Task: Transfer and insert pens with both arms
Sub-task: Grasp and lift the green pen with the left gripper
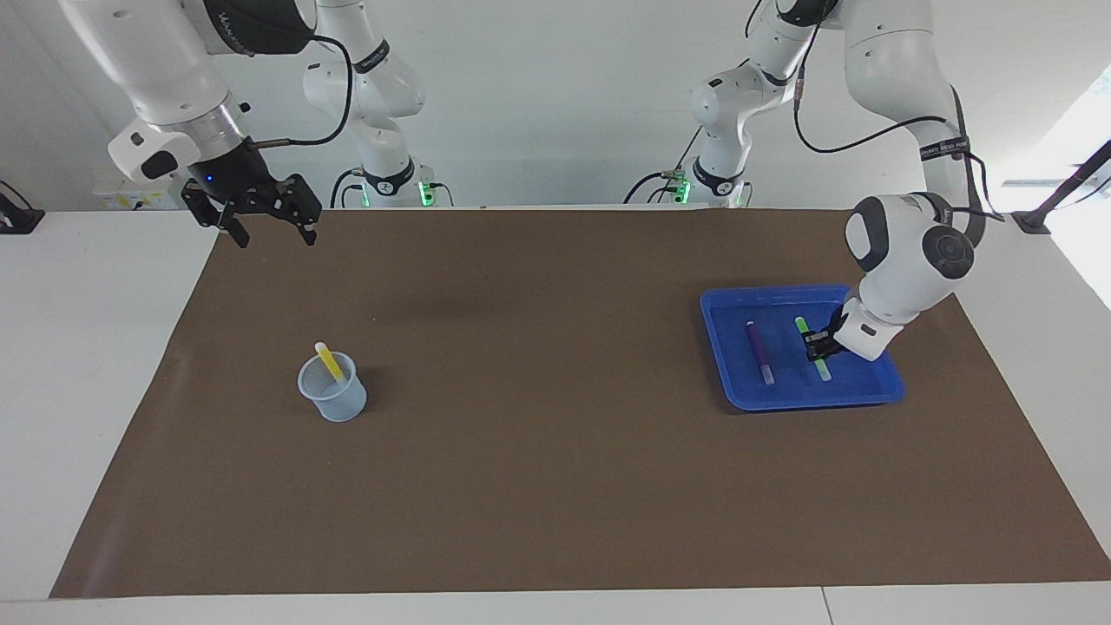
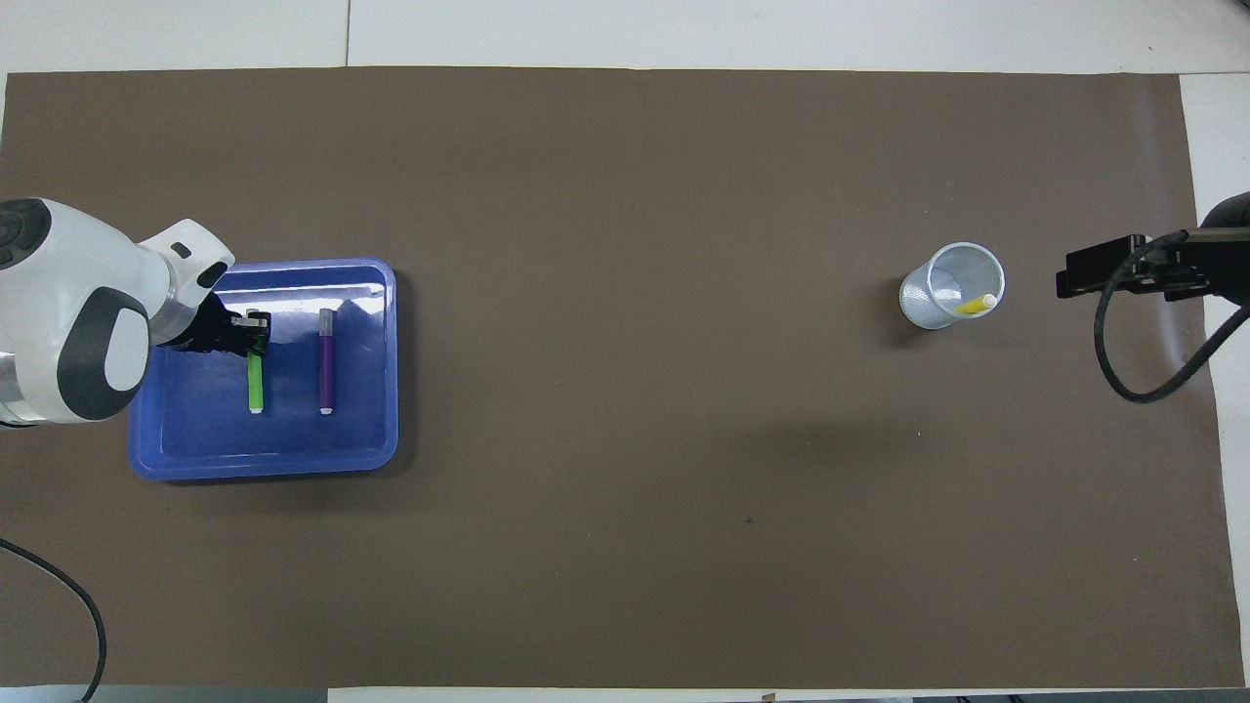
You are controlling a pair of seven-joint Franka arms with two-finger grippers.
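Brown mat [image 1: 555, 486] covers a white table [image 1: 78, 365]; pale wall.

Between the cup [image 1: 332, 398] and the blue tray [image 1: 803, 397] I have a wide bare stretch of brown mat [image 1: 538, 365] to cross. The yellow pen [image 1: 328, 360] leans out over the cup's rim. In the tray, my left end effector [image 1: 816, 345] is clamped on the green pen [image 1: 814, 349], leaving a narrow lane beside the purple pen [image 1: 759, 350].

One pen [image 1: 329, 362] in cup [image 1: 333, 400]; two pens [image 1: 760, 351] in tray [image 1: 872, 395]
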